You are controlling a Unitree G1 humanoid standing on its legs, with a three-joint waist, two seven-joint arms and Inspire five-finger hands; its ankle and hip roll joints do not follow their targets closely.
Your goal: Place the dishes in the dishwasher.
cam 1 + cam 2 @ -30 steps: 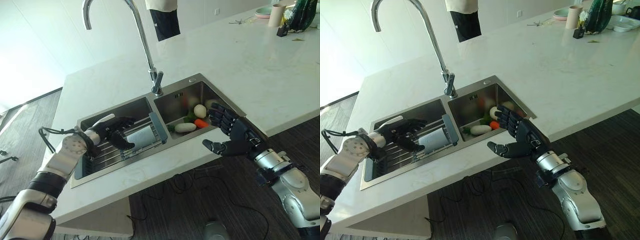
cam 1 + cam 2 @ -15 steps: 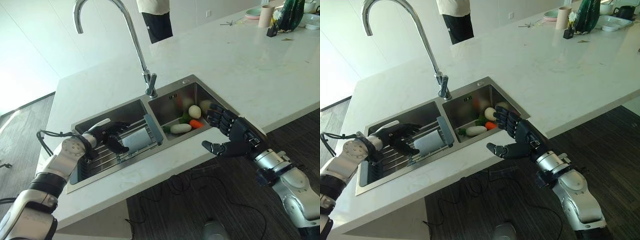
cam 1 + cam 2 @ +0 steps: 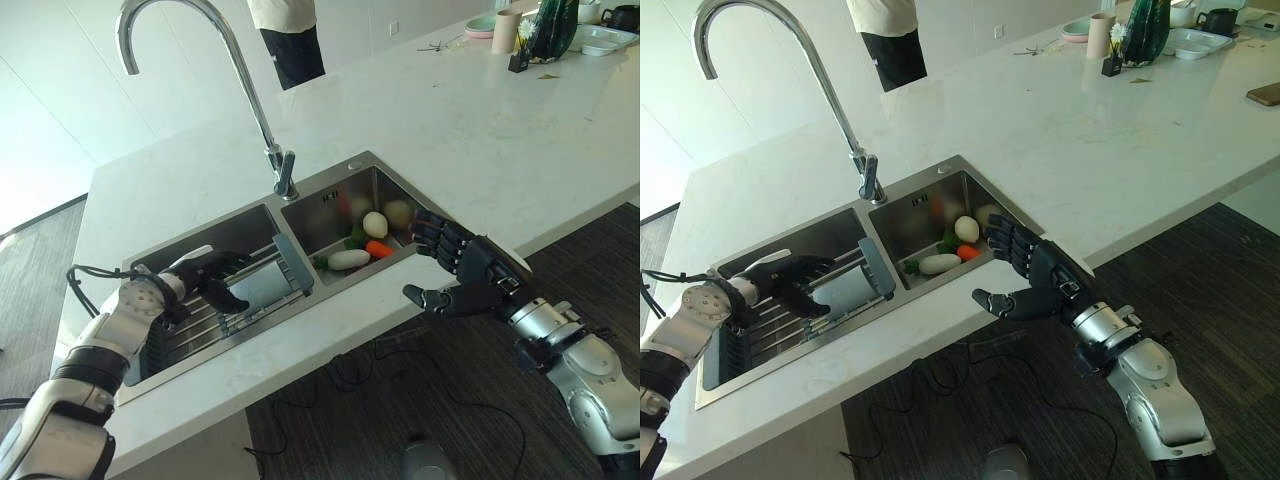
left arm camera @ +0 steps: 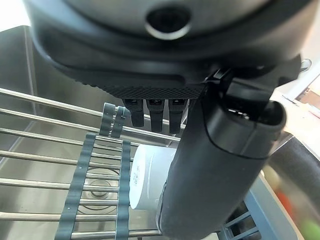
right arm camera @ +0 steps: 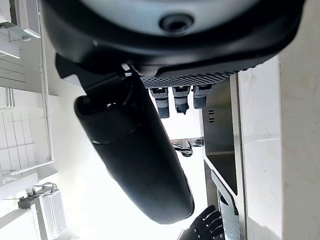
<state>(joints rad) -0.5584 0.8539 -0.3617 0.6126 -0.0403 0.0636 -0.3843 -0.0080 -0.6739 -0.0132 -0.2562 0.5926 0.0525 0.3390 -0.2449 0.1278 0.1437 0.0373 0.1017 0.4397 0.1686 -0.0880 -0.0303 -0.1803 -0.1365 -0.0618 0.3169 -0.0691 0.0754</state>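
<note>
Sink rack (image 3: 200, 315): left hand (image 3: 208, 275) by white cup (image 4: 150, 175), wrist view clearest

The sink (image 3: 395, 178) is set in the counter (image 3: 480, 130), tap (image 3: 240, 75) behind it. A rack (image 3: 235, 300) with a cup (image 3: 262, 283) lies in the left basin, vegetables (image 3: 365, 240) in the right

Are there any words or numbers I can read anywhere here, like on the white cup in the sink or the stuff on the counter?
No text can be read here.
White cup on the sink rack, by the left hand: faint marks, too blurred to read.
Sink wall: small dark marks, too small to read.
Dark bottle and paper cup at the counter's far end: no print legible.
</note>
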